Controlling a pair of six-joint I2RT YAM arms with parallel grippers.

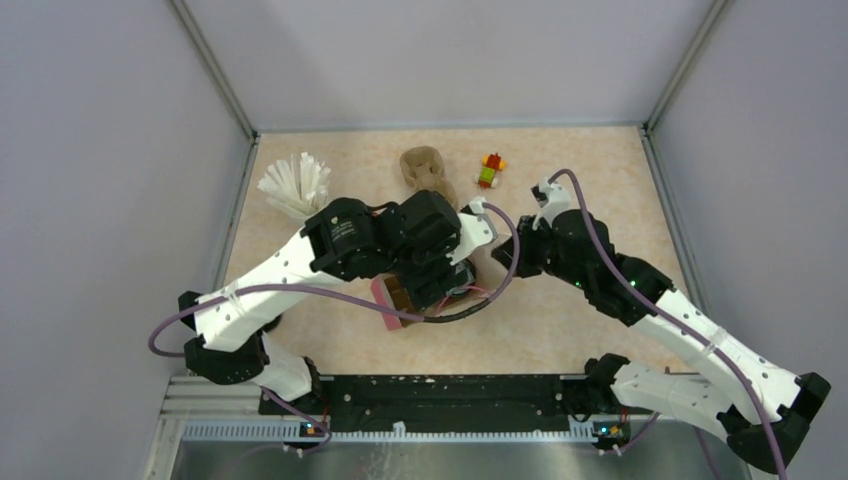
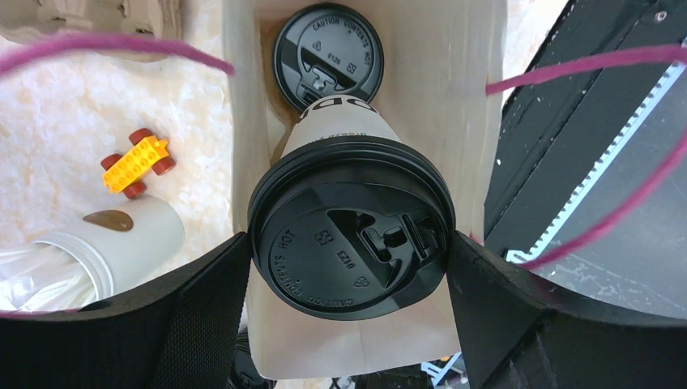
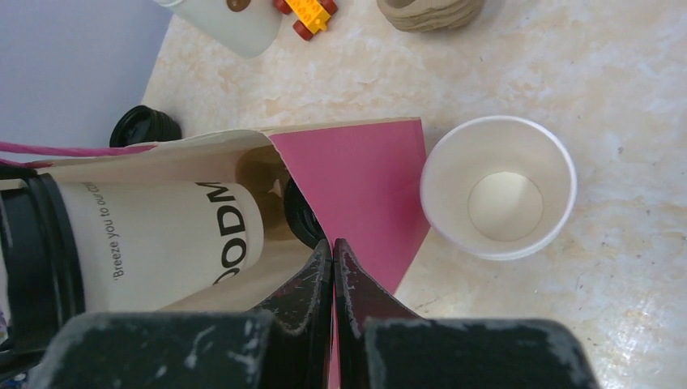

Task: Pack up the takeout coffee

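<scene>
In the left wrist view my left gripper is shut on a takeout coffee cup with a black lid, one finger on each side of the lid. It holds the cup in the mouth of a paper bag, pink outside and beige inside. A second lidded cup lies deeper in the bag. In the right wrist view my right gripper is shut on the bag's pink wall, with the held cup lying sideways to its left. In the top view both arms hide most of the bag.
An empty white paper cup stands open on the table right of the bag. A beige cup of white sticks, a brown pulp tray and a yellow-red toy sit at the back. A black lid shows beyond the bag.
</scene>
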